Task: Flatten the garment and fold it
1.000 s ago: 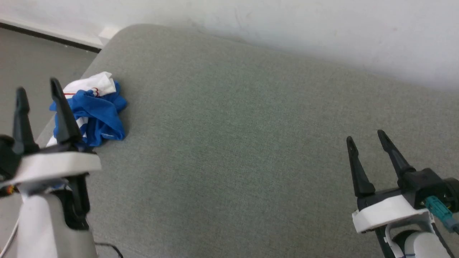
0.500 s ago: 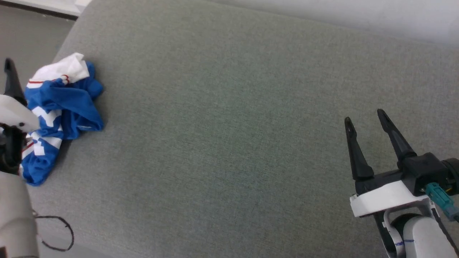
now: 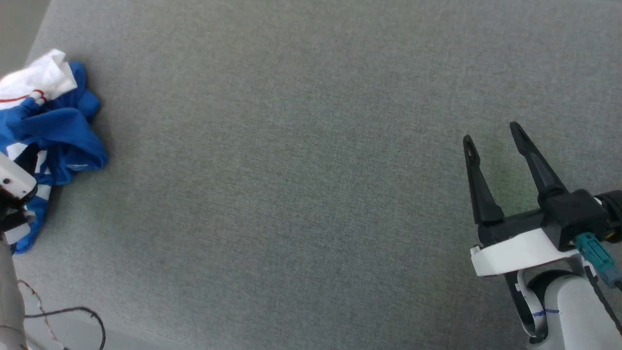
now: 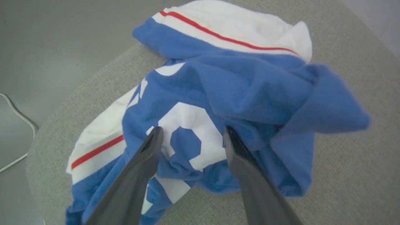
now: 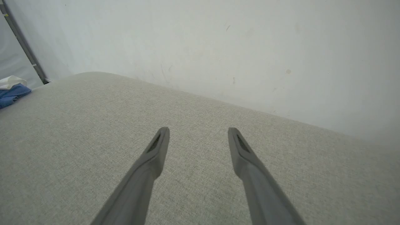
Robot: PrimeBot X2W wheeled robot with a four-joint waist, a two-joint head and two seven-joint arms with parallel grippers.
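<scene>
The garment lies crumpled in a heap at the rounded left corner of the grey cushion. It is royal blue with white print, white sleeves and red stripes. In the head view the garment sits at the far left, with the left arm's white wrist housing over its lower part. My left gripper is open just above the heap, its fingers straddling a white printed patch and holding nothing. My right gripper is open and empty over bare cushion at the right, far from the garment.
The cushion's left and near edges drop to a grey floor. A dark cable lies on that floor, and a white cable lies beside the corner. A pale wall runs along the cushion's far side.
The head camera has tilted down, shifting the whole picture. The left gripper has moved from beside the heap to over it, at the head view's left edge. Both grippers stay open.
</scene>
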